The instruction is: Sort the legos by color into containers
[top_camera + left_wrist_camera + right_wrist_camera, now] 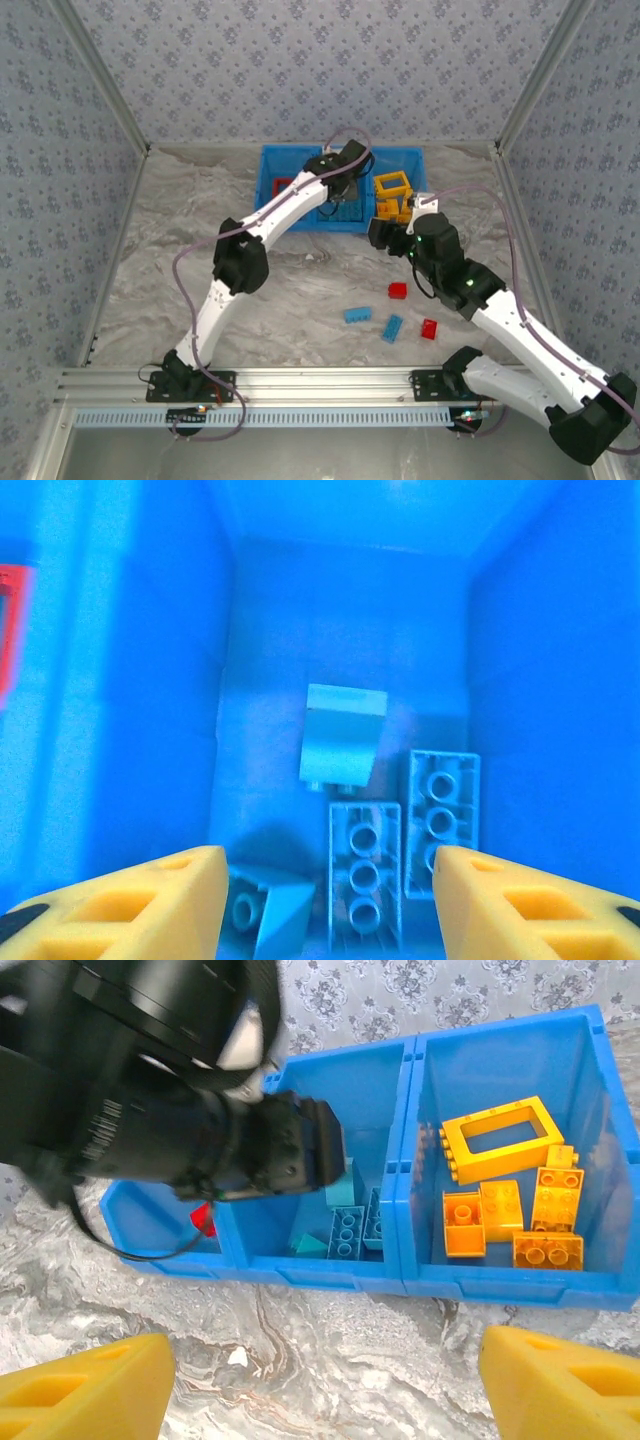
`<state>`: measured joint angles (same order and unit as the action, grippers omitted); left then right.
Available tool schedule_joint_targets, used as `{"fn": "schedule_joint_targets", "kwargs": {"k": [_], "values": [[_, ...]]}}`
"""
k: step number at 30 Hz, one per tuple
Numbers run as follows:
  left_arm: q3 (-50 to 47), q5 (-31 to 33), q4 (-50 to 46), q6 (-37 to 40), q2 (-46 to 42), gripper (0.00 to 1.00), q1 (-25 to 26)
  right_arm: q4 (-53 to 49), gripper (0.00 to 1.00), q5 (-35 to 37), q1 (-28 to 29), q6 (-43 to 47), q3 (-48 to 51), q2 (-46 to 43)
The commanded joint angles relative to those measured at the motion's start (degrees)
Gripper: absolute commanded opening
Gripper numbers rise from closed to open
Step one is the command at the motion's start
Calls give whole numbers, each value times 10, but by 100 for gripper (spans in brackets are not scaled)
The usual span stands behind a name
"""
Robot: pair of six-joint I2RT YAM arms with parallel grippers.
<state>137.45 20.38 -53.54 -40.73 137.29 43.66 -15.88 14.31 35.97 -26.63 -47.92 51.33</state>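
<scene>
The bright blue tray [270, 160] stands at the back of the table. My left gripper [330, 905] hangs open and empty inside its middle compartment, above several light blue bricks [364, 875]. The left compartment holds a red frame [283, 185]. A yellow frame [503, 1135] and orange bricks [465, 1225] lie in the right compartment. My right gripper [325, 1390] is open and empty over bare table just in front of the tray [330, 1280]. Two red bricks [397, 291] and two light blue bricks [357, 315] lie loose on the table.
The left arm [180, 1090] reaches over the tray's left and middle compartments. The right arm [470, 285] stretches from the near right toward the tray's right end. Patterned walls [90, 180] enclose the marble table on three sides.
</scene>
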Motion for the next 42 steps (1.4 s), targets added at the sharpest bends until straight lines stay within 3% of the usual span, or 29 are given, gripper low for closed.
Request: {"fn": "schedule_joint_targets", "kwargs": {"k": [1,7,17,22,25,29,34,42], "values": [[-32,18,15,-12,-108,57,16,-51,82,1,-4,-9,-27,-19],[-185,15,87,5,-243,59,38,-128,81,6,-6,-20,-62,-30],[-405,-45,143,56,-414,62,66,-248,79,-31,-7,-61,-101,-29],[-530,-111,201,76,-504,62,73,-299,74,-61,0,-117,-84,-18],[-616,-132,247,93,-572,62,93,-304,71,-72,34,-133,-53,-1],[-700,-141,248,85,-647,62,117,-311,72,-36,114,-99,-24,45],[-784,-138,235,70,-741,62,150,-291,75,-50,184,-2,-2,128],[-845,-124,202,46,-864,62,153,-336,81,-54,236,101,-54,293]]}}
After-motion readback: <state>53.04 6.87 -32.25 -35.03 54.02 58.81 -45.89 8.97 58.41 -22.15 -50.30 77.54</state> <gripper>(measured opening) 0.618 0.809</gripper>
